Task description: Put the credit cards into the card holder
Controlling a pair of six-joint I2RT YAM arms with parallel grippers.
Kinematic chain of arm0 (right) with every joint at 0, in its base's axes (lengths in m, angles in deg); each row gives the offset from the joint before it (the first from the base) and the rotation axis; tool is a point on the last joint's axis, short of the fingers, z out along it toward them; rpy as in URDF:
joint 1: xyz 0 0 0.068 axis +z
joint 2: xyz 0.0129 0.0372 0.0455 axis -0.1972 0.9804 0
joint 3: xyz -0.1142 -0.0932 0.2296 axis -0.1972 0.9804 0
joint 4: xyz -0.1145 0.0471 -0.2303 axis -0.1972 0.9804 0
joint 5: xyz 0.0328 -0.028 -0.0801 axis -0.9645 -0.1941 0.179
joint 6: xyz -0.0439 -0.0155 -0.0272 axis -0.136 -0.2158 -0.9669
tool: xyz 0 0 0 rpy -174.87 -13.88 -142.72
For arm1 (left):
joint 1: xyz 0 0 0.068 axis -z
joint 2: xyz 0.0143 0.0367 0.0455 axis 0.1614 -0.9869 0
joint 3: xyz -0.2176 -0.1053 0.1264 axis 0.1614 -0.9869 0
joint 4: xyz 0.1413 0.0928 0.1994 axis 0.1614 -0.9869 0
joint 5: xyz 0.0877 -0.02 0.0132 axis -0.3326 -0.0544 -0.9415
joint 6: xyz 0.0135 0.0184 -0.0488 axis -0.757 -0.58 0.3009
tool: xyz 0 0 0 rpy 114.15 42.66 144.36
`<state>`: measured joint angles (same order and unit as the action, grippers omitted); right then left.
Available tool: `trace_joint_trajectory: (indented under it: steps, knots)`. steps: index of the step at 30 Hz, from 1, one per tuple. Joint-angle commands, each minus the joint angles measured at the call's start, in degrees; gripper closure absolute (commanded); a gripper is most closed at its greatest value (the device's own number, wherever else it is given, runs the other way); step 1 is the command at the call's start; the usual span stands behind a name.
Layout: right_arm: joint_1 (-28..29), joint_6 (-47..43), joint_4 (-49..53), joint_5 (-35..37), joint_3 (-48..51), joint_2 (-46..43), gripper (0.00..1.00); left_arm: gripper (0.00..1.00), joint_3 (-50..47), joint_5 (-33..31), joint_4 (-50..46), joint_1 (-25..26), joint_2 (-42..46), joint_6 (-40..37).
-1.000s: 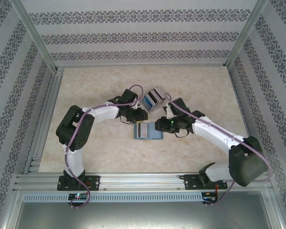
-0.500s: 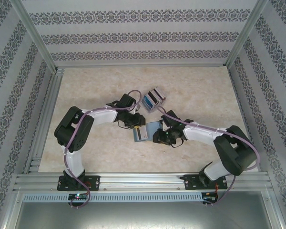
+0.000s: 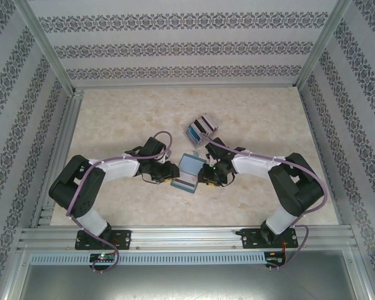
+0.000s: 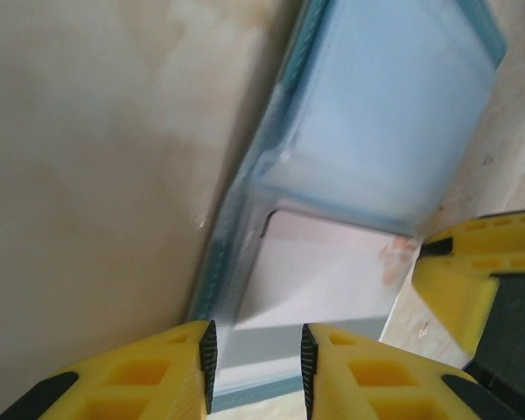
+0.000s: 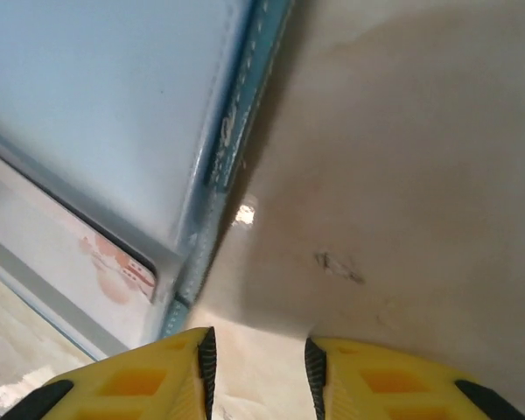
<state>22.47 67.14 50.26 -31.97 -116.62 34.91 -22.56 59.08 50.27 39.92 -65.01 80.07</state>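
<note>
The light-blue card holder (image 3: 190,166) lies flat mid-table, with a whitish credit card (image 3: 182,185) lying inside its near half. My left gripper (image 3: 170,173) is low at the holder's left edge and my right gripper (image 3: 207,174) at its right edge. In the left wrist view the holder (image 4: 394,114) and the card inside it lie under my open left gripper (image 4: 255,367), nothing pinched. The right wrist view has the holder (image 5: 96,105), the card (image 5: 87,254) and my open right gripper (image 5: 255,376) over bare table beside the holder's edge.
More credit cards (image 3: 200,128), whitish, blue and dark, sit in a small clear box just beyond the holder. A yellow finger (image 4: 472,280) of the right gripper shows in the left wrist view. Aluminium rails and patterned walls enclose the beige table (image 3: 112,112).
Both grippers have come down and nearer, closing in on either side of the holder. The holder has turned and shifted slightly toward the near edge. Neither gripper's opening has changed.
</note>
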Motion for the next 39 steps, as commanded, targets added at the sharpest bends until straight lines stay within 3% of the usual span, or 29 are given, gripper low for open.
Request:
trace_joint_trajectory:
  steps: [1,12,20,24,32,39]
  knots:
    - [-0.5,-3.1,-13.6,3.4,-6.3,6.4,0.63,0.66,-3.8,-0.7,5.2,-0.2,2.7,4.8]
    - [0.8,-5.1,-10.8,-0.3,-19.7,15.7,0.63,0.66,-4.3,-1.5,6.4,2.8,4.1,6.9]
    - [0.2,-8.0,-6.7,1.7,-21.8,14.1,0.62,0.66,-2.5,-2.7,8.8,7.3,4.1,10.4]
    - [-1.7,-10.9,-3.5,4.0,-21.8,10.1,0.62,0.66,-0.8,-3.3,8.0,7.7,4.9,10.4]
    - [-9.2,-16.1,2.0,6.3,-23.8,0.6,0.61,0.63,9.1,-10.0,-5.9,7.3,8.7,3.2]
    - [-15.9,-18.8,5.2,5.2,-28.5,1.0,0.6,0.61,17.1,-11.5,-8.6,4.7,5.8,0.5]
